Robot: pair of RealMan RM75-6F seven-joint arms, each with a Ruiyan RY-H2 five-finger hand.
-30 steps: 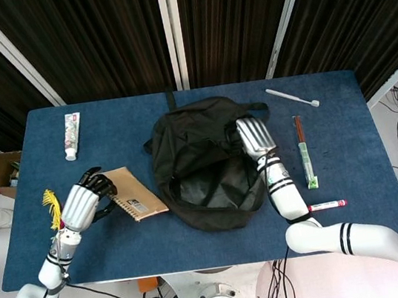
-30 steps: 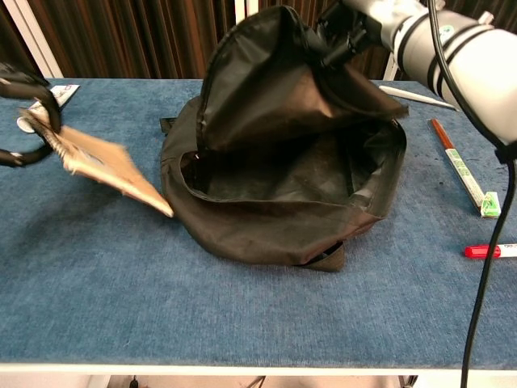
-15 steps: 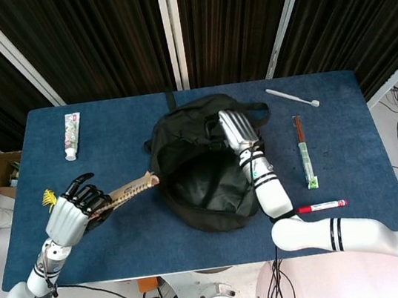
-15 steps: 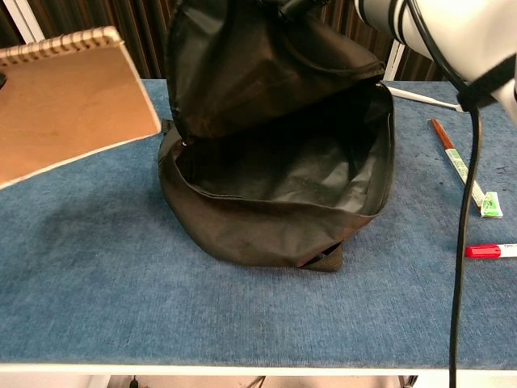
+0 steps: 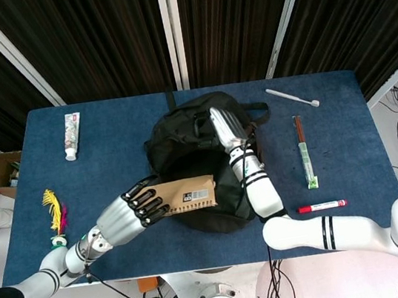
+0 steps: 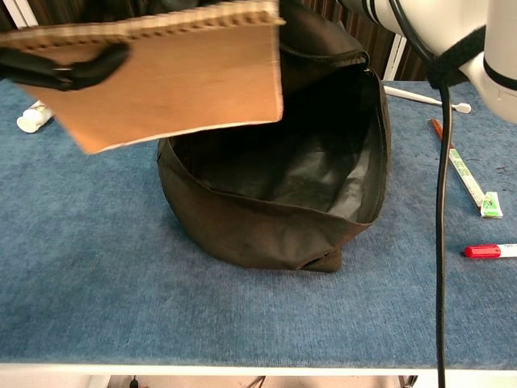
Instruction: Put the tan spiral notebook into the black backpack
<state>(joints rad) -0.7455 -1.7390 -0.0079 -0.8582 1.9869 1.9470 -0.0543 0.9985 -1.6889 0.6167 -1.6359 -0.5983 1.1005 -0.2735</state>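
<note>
My left hand (image 5: 135,212) holds the tan spiral notebook (image 5: 188,194) by its left end, up in the air over the front of the black backpack (image 5: 182,133). In the chest view the notebook (image 6: 186,77) fills the upper left, spiral edge on top, with dark fingers (image 6: 65,69) of my left hand wrapped over it, above the backpack's open mouth (image 6: 283,170). My right hand (image 5: 228,130) grips the backpack's upper flap and holds it raised, keeping the mouth wide open.
A toothpaste tube (image 5: 71,135) lies at the table's back left, a yellow-and-red tassel (image 5: 54,210) at the left edge. To the right of the backpack are a toothbrush (image 5: 292,97), packaged chopsticks (image 5: 304,152) and a red marker (image 5: 321,206).
My left hand has carried the notebook up and to the right, from beside the backpack to above its open mouth. My right hand has lifted the flap slightly further back.
</note>
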